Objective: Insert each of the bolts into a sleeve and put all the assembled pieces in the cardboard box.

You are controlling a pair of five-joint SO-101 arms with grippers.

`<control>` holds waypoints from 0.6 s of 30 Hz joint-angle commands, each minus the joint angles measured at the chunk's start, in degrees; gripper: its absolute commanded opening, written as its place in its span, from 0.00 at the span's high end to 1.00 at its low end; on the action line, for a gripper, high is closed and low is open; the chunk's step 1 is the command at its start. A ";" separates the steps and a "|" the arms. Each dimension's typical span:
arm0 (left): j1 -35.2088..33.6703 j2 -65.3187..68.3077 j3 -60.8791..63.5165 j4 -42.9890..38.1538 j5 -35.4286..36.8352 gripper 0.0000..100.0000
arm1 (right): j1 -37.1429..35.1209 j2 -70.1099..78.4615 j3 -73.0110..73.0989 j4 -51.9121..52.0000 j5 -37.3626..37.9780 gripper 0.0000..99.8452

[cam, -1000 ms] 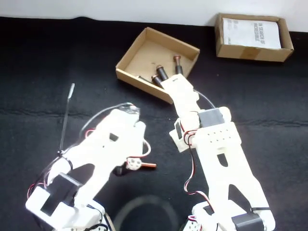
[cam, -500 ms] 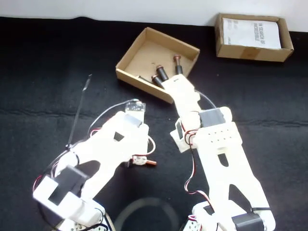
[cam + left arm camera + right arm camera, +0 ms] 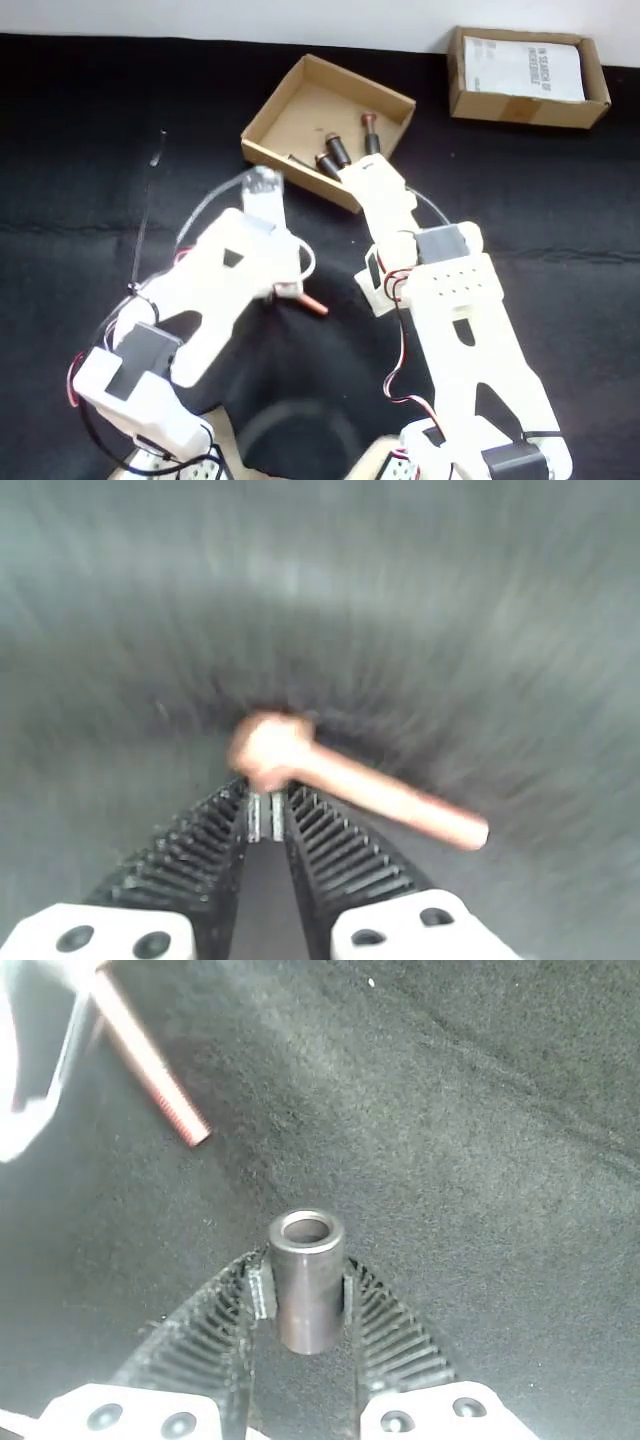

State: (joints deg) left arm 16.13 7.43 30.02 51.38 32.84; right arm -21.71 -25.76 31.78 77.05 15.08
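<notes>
My left gripper [image 3: 268,802] is shut on the head of a copper bolt [image 3: 385,802], whose shaft sticks out sideways over the black mat. From above, that bolt [image 3: 313,304] pokes out beside the left arm's gripper [image 3: 290,291], close to the right arm. My right gripper [image 3: 305,1295] is shut on a dark metal sleeve [image 3: 306,1270], open end up, with the bolt [image 3: 150,1065] a short way beyond it. The open cardboard box [image 3: 290,112] at the back holds assembled pieces [image 3: 335,152].
A second cardboard box [image 3: 470,100] with a printed sheet sits at the back right. The right arm's forward part [image 3: 385,205] hangs over the near edge of the open box. A thin dark rod [image 3: 145,225] sticks up beside the left arm.
The left arm has swung away from the front edge and toward the right arm, carrying the bolt with it. The right arm has stayed put.
</notes>
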 commanded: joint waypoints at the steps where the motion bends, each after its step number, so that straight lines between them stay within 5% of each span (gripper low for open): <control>1: -1.36 -2.07 -3.65 -4.40 1.67 0.99 | 0.31 -1.98 -0.13 -0.13 -0.18 0.99; 9: 5.85 -20.35 -3.03 9.14 3.78 0.99 | 0.31 -1.98 -0.13 -0.22 0.00 0.99; 18: 7.52 -25.01 1.80 9.85 3.96 0.98 | 0.31 -1.89 -0.13 -1.19 1.05 0.99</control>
State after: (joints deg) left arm 23.34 -16.22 30.64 61.67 36.26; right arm -21.71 -25.76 31.78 76.09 15.34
